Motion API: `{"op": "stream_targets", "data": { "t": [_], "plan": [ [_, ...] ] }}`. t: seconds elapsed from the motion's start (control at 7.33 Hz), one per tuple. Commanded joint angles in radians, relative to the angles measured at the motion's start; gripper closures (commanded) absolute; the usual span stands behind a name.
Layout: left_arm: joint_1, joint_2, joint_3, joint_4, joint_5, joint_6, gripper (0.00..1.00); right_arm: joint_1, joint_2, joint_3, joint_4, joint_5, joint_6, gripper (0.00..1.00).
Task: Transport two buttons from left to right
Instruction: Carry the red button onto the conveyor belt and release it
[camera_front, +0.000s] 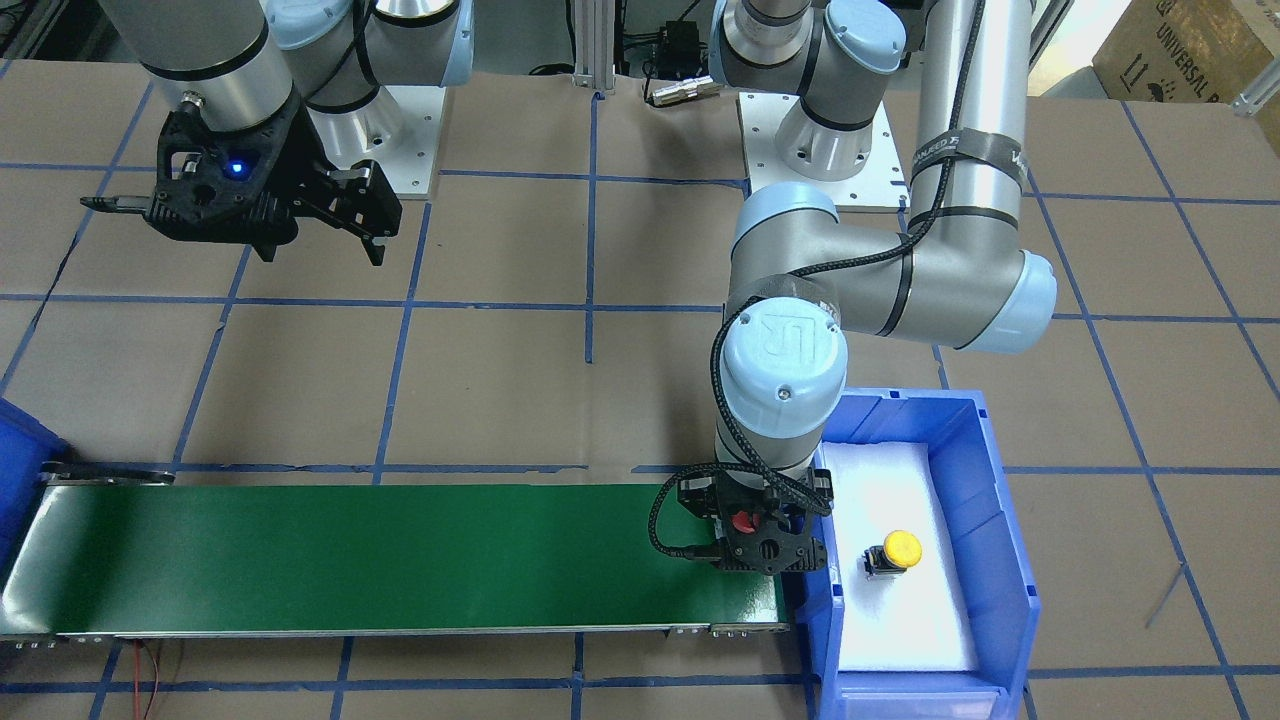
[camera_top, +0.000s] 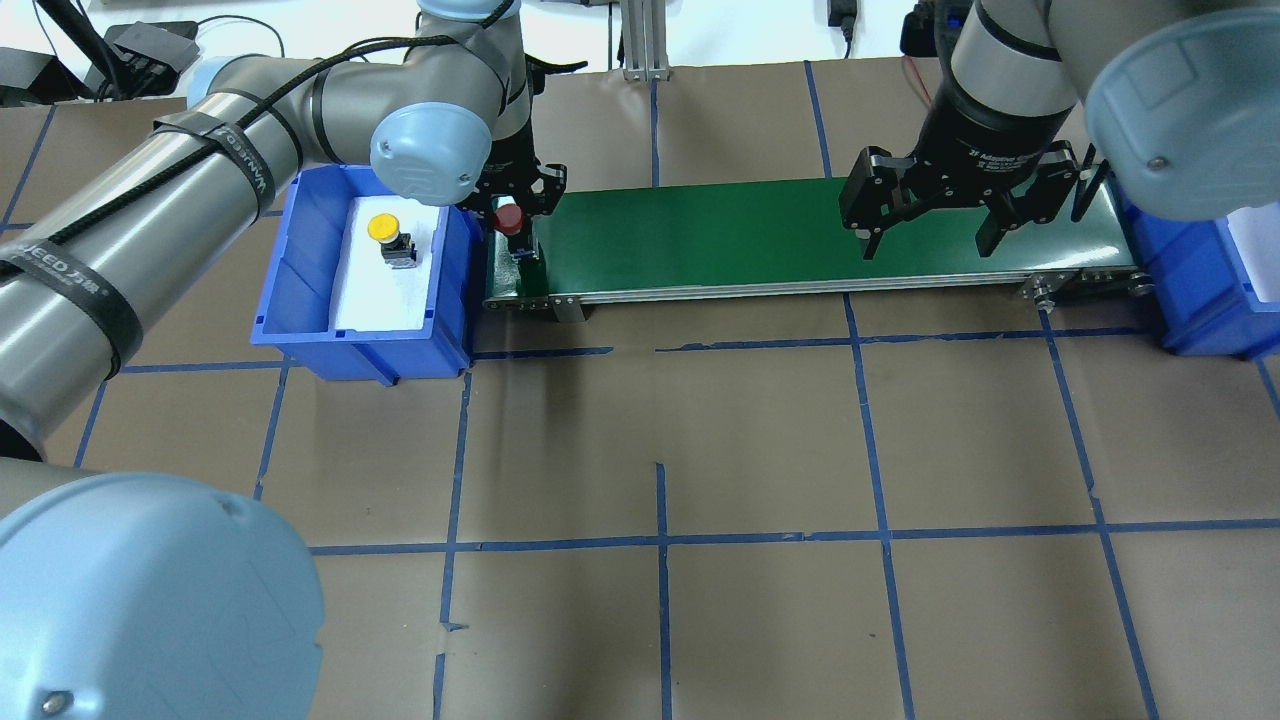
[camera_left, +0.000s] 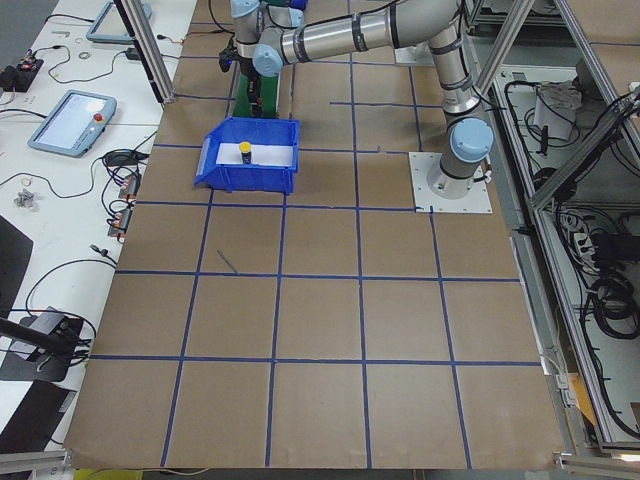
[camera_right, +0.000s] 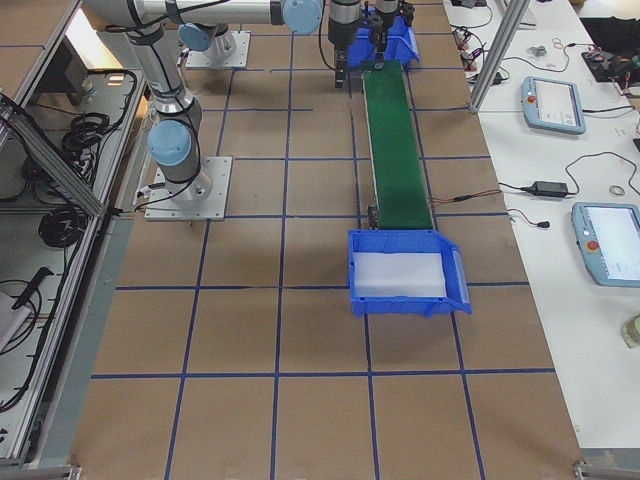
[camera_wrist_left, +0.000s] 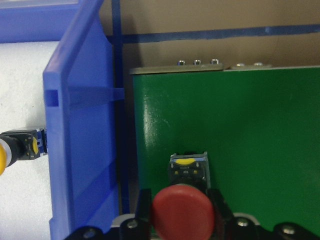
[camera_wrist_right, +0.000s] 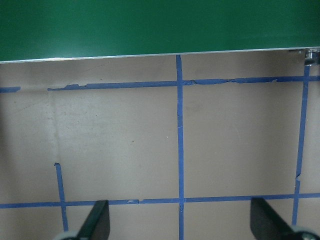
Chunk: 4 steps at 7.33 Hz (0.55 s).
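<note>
My left gripper (camera_top: 514, 212) is shut on the red button (camera_top: 509, 214), whose red mushroom cap sits between the fingers in the left wrist view (camera_wrist_left: 181, 212). It holds the button over the left end of the green conveyor belt (camera_top: 750, 235), right beside the bin; I cannot tell whether the button touches the belt. The yellow button (camera_top: 385, 231) stands on white foam in the left blue bin (camera_top: 300, 250). My right gripper (camera_top: 932, 240) is open and empty, hanging above the table beside the belt's right part.
A second blue bin (camera_top: 1200, 290) with white foam stands past the belt's right end. The left bin's tall wall (camera_wrist_left: 85, 125) rises close beside the held button. Brown table paper with blue tape lines (camera_wrist_right: 180, 150) lies below my right gripper.
</note>
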Motion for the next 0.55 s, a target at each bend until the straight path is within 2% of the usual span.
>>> {"op": "stream_targets", "data": {
  "t": [0.0, 0.41],
  "plan": [
    [0.000, 0.005, -0.001, 0.003, -0.056, 0.007, 0.21, 0.000, 0.000, 0.000, 0.000, 0.000, 0.000, 0.00],
    [0.004, 0.074, 0.000, 0.003, -0.060, 0.013, 0.16, 0.000, 0.000, 0.000, 0.000, 0.000, -0.002, 0.00]
  ]
}}
